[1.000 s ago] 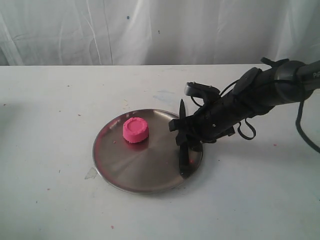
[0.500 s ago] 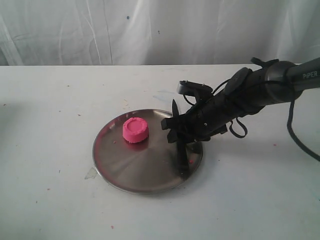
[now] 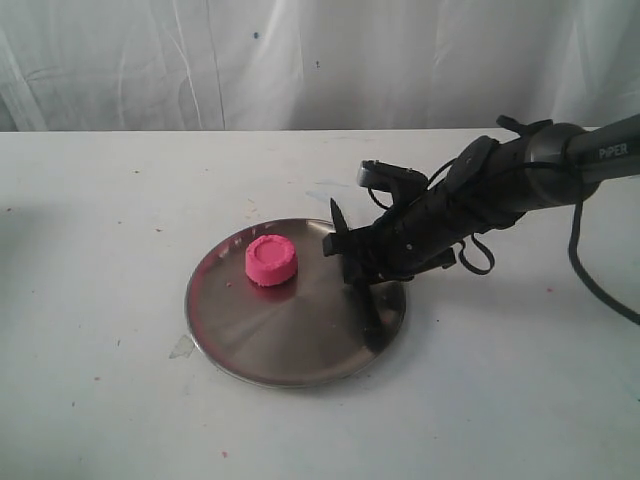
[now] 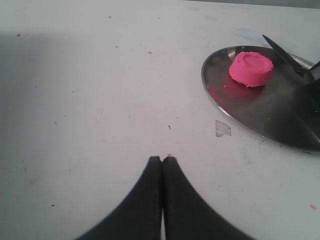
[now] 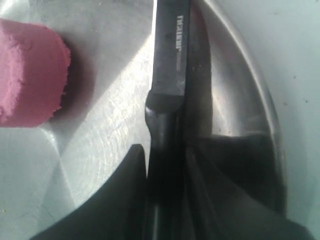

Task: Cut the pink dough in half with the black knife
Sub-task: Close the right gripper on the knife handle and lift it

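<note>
Right gripper point(image 3: 358, 268) pinches the black knife point(image 5: 170, 50) by its handle at the steel plate's point(image 3: 290, 335) right rim. Its jaws have just narrowed and the blade has swung leftward, so the pickup looks secured. Beyond, the pink dough point(image 3: 271, 260) sits uncut near the far-left rim. Left gripper point(image 4: 161, 200) hangs closed and empty.

Pink dough point(image 3: 271, 260) 1; black knife point(image 5: 170, 55) 1; plate point(image 3: 290, 350) 1; left hand point(image 4: 161, 159), right hand point(image 3: 360, 262): 2.
</note>
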